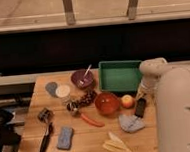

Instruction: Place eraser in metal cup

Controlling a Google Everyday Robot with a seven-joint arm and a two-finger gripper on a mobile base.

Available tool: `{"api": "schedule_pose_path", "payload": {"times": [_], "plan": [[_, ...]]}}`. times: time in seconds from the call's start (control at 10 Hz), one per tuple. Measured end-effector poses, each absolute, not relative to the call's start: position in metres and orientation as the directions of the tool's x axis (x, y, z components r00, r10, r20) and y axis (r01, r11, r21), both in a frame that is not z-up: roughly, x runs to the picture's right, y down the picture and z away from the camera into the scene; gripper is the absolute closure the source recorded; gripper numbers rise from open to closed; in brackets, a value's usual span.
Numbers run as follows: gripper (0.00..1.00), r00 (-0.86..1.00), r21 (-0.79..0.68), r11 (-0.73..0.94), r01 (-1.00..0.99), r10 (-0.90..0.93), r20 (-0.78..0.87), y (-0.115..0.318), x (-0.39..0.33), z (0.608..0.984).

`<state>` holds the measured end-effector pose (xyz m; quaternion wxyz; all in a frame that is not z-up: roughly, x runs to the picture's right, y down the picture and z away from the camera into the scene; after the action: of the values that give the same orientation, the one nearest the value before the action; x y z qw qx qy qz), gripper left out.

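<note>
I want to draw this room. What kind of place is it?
Probably a lab kitchen setup: a wooden table with an orange bowl, banana and green tray. The gripper hangs by the eraser, table's right side.

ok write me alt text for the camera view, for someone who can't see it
A white robot arm's gripper hangs over a dark eraser near the right side of a cluttered wooden table. Left of it lie an apple, an orange bowl, grapes and a small metal cup; a green tray sits behind.
</note>
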<state>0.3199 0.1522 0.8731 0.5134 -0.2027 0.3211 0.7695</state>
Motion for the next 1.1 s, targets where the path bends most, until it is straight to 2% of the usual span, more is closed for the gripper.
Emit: {"api": "schedule_pose_path", "payload": {"times": [0.1,0.2,0.6,0.7,1.1], "plan": [[0.37,-0.388,0.284,-0.265,-0.921,0.659,-0.644,0.153,0.319,0.874],[0.42,-0.38,0.278,-0.26,-0.925,0.659,-0.649,0.155,0.317,0.874],[0.83,-0.351,0.255,-0.242,-0.936,0.666,-0.658,0.156,0.31,0.875],[0.89,-0.346,0.25,-0.239,-0.938,0.67,-0.657,0.155,0.309,0.874],[0.91,-0.346,0.229,-0.259,-0.938,0.689,-0.637,0.146,0.315,0.854]]}}
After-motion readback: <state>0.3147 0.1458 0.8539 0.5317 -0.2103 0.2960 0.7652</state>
